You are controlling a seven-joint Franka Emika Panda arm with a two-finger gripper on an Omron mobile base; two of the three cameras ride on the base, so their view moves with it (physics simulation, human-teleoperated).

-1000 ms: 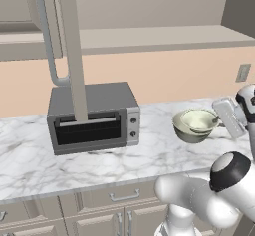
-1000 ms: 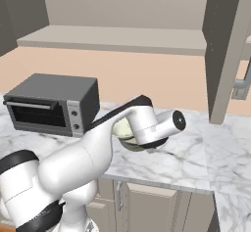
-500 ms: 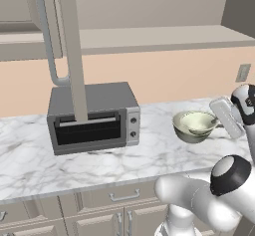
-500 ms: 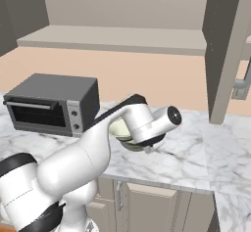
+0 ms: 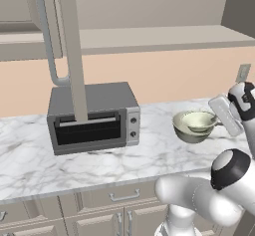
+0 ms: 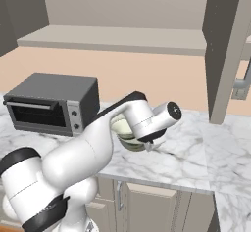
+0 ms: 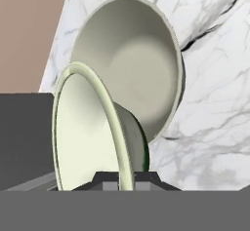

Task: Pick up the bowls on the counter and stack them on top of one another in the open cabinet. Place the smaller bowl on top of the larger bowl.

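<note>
- Now I must lift the smaller bowl [image 7: 90, 132] straight up, clear of the larger bowl [image 7: 134, 54] in the upper middle of the hand view, and keep it level.
- Then carry it slowly; the cabinet [image 5: 149, 36] shelf runs across the top of the left base view.
- My gripper [image 7: 126, 179] is closed tight on the smaller bowl's rim, low in the hand view.
- Both bowls are at the middle right of the left base view, only the larger one on the counter [image 5: 99, 155].

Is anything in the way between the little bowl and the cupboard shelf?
Nothing visible blocks it. The small bowl is in the pincer above the big bowl; the cabinet shelf above is open.
</note>
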